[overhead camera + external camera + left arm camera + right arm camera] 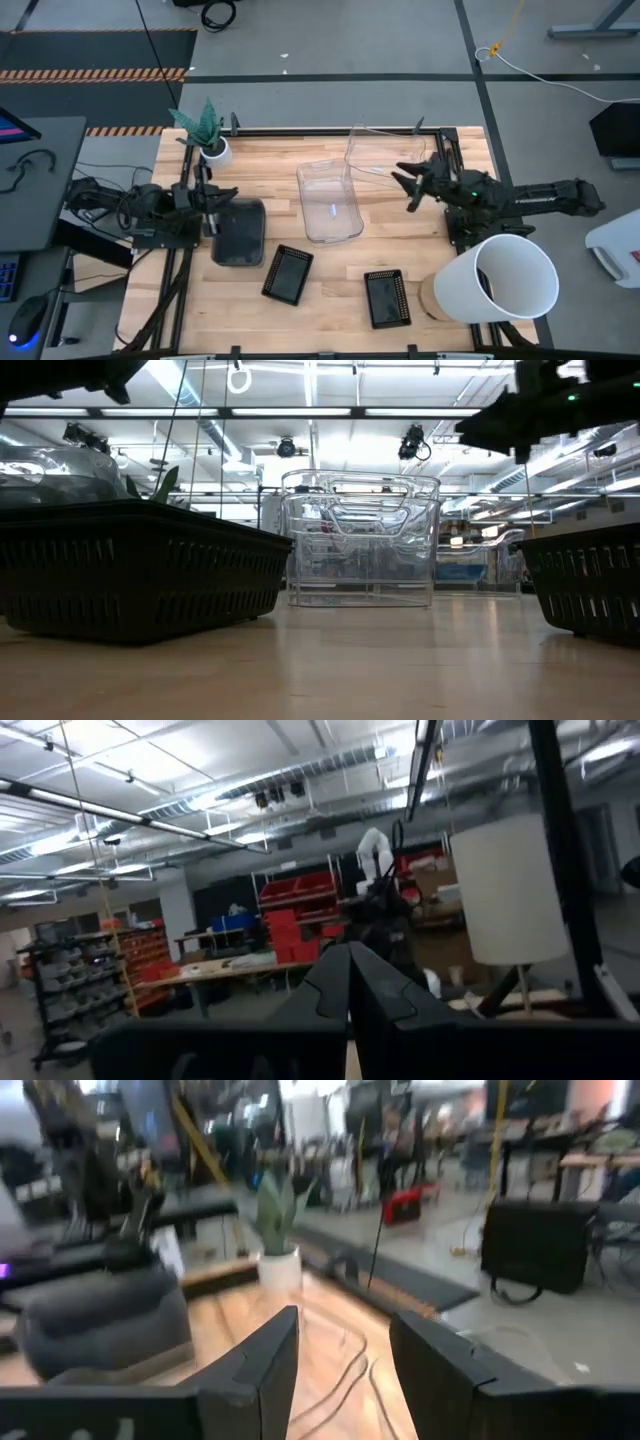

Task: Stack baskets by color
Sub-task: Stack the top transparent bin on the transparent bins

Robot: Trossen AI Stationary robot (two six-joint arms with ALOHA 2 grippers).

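Two clear baskets stand mid-table, one nearer and one toward the far edge; in the low view they overlap. A smoky grey basket rests on the table left of them. Two black perforated trays lie near the front edge. My left gripper is shut and holds nothing, just past the grey basket's far left corner; its fingers point up into the room. My right gripper stands open and holds nothing, right of the clear baskets, and faces the far left of the table.
A lamp with a big white shade stands at the front right corner. A small white plant pot stands at the far left, close to my left arm. Bare wood lies between the black trays and in front of the clear baskets.
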